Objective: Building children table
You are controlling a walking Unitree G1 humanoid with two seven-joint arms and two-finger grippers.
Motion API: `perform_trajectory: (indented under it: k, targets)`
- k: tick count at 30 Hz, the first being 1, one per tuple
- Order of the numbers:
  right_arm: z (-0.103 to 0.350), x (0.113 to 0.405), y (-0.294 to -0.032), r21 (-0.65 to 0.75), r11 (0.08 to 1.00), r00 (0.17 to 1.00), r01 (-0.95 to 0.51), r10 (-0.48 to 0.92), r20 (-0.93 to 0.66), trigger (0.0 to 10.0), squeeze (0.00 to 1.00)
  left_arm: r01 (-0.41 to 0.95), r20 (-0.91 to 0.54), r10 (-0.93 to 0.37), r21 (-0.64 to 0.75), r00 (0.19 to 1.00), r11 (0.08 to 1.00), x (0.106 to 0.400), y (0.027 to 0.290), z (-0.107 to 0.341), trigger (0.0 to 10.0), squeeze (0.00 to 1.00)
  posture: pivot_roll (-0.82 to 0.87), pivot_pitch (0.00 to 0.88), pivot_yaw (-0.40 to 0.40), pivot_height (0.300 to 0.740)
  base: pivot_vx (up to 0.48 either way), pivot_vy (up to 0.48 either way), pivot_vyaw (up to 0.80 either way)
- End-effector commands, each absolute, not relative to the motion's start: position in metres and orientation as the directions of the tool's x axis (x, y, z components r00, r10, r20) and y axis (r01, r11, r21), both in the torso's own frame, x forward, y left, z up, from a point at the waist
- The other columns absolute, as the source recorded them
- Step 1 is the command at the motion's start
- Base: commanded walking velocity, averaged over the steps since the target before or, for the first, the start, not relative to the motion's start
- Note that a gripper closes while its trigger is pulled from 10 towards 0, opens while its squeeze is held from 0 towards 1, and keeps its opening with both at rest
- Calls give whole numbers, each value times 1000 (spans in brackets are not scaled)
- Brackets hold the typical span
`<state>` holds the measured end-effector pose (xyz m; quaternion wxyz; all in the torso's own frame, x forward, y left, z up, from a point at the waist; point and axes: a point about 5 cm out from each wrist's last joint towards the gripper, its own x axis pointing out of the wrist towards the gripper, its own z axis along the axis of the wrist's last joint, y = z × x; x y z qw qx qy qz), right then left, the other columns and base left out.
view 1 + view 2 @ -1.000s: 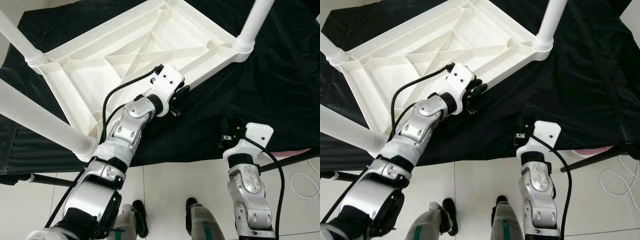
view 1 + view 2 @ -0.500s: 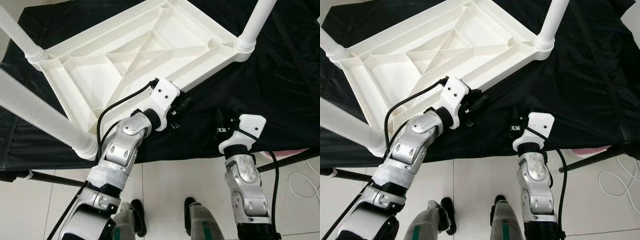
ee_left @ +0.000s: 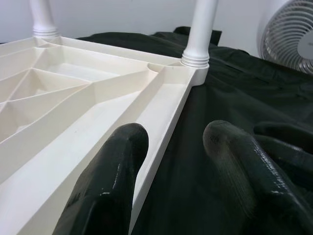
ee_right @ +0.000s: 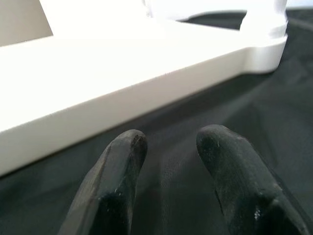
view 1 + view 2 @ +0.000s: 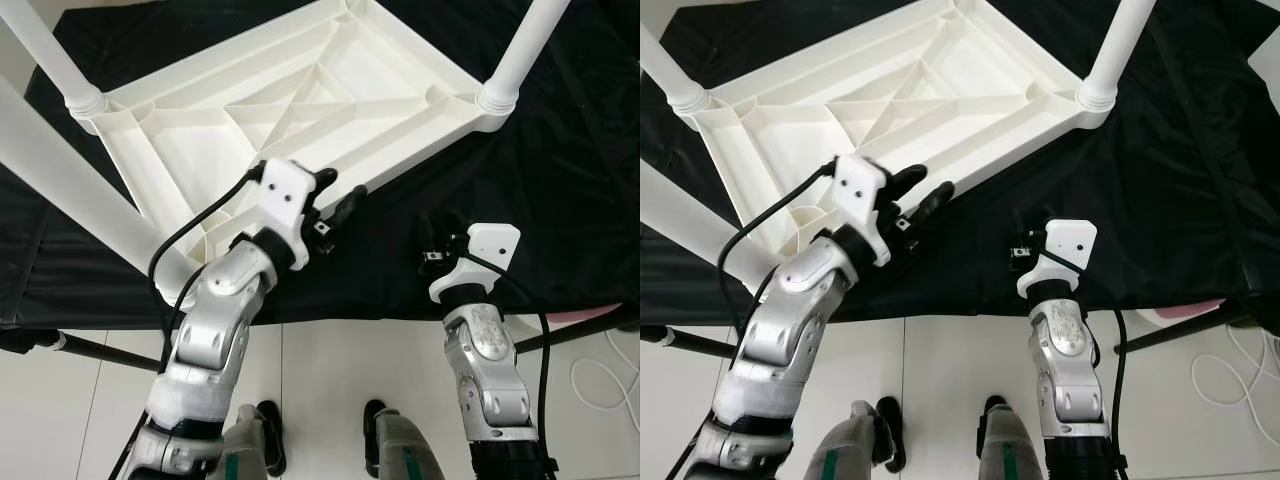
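Left gripper (image 5: 338,195) sits right at the near edge of the white table (image 5: 300,110), fingers spread apart with nothing between them, one finger (image 3: 110,186) over the table's rim and the other out over the black cloth (image 5: 560,180). That table lies upside down on the cloth, ribbed underside facing up at me, crossed ribs plain to see in the middle. Legs are standing up out of the corners: one at the far right corner (image 5: 525,50), one at the far left (image 5: 55,55), and a big one at the near left corner (image 5: 70,165) running up past my head camera. Through my left wrist camera I see along the rim to a leg seated in its ringed collar (image 3: 198,36), another leg further back (image 3: 43,19), and a fan (image 3: 288,34) off beyond the cloth. Right gripper (image 5: 434,238) hangs low over the cloth, a little way short of the table's near edge, fingers parted and empty too. My right wrist camera looks along both black fingers (image 4: 115,186) at the table's white side wall (image 4: 122,98), which stands just ahead but is not touched. Below me, pale floor tiles (image 5: 330,370), my own feet, and a dark rod (image 5: 90,350) poking out from under the cloth on the left.
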<state>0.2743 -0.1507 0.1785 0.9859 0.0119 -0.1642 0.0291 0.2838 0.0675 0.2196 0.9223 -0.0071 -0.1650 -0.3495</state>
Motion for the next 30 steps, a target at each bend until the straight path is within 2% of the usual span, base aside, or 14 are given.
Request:
perform_trajectory:
  k: [1, 4, 7, 9, 12, 18, 30]
  targets:
    - [180, 271, -150, 12, 998, 939, -69, 61, 337, 10000, 0, 644, 313, -636, 91, 706, 760, 282, 70, 220, 10000, 0, -66, 174, 41, 740, 0, 0, 0]
    - [184, 269, -151, 8, 998, 934, -68, 61, 352, 10000, 0, 637, 319, -626, 85, 711, 767, 277, 75, 220, 10000, 0, -65, 171, 40, 740, 0, 0, 0]
    - [188, 272, -154, -15, 997, 925, -74, 75, 374, 10000, 0, 568, 326, -560, 80, 762, 819, 267, 95, 211, 10000, 0, -67, 130, 36, 740, 0, 0, 0]
    - [188, 272, -154, -15, 997, 925, -74, 75, 374, 10000, 0, 568, 326, -560, 80, 762, 819, 267, 95, 211, 10000, 0, -67, 130, 36, 740, 0, 0, 0]
    - [186, 284, -156, -23, 996, 925, -80, 83, 372, 10000, 0, 554, 293, -557, 100, 777, 826, 260, 103, 198, 10000, 0, -72, 93, 47, 740, 0, 0, 0]
    - [184, 290, -158, -40, 996, 924, -82, 91, 370, 10000, 0, 573, 288, -583, 129, 759, 809, 247, 113, 193, 10000, 0, -64, 88, 57, 740, 0, 0, 0]
    - [179, 300, -165, -70, 994, 931, -86, 105, 350, 10000, 0, 517, 254, -558, 213, 790, 829, 213, 150, 182, 10000, 0, 16, 91, 30, 740, 0, 0, 0]
